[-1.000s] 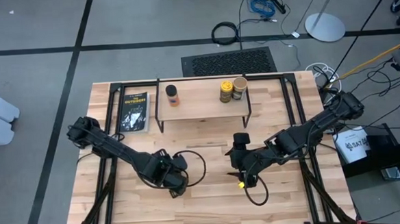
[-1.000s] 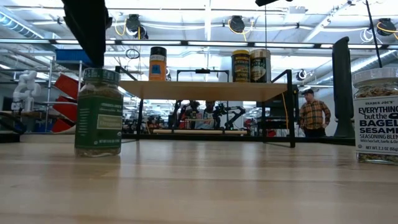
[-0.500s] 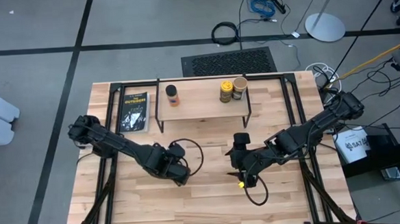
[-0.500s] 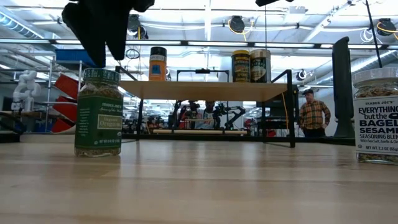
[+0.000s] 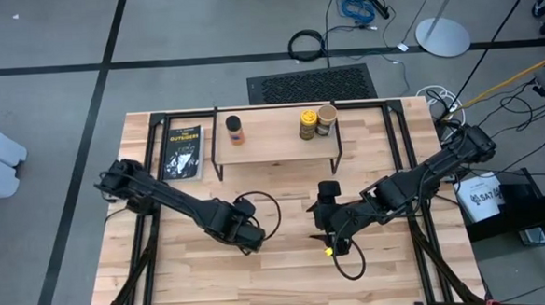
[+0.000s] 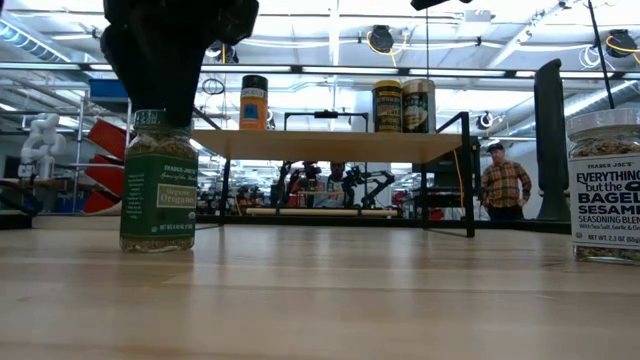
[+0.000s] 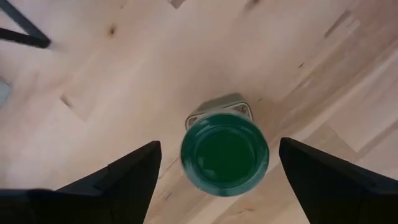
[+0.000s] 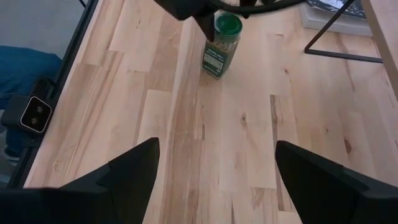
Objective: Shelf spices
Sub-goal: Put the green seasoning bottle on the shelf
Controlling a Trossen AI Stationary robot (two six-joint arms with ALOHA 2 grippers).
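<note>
Green-lid jar (image 7: 224, 152) upright on desk (image 5: 288, 273), mid-desk, in front of the shelf (image 5: 277, 141). Left pincer (image 7: 217, 180) open, directly above it, fingers either side, not touching. Three jars on shelf by desk's far edge. Right pincer (image 8: 214, 180) open, mid-desk.

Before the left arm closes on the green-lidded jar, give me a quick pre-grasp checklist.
1. Left gripper jaws open: ok.
2. Green-lidded glass spice jar centred between the jaws in the left wrist view: ok.
3. Jar upright on the light wooden tabletop: ok.
4. Jaws low enough around the jar body: not yet; in the low view the gripper sits at the lid.
5. Free space on the light wood plank shelf with black rod legs between the orange-bodied jar and the yellow-lidded jar: ok.
6. Right gripper clear of the jar, jaws open: ok.
</note>
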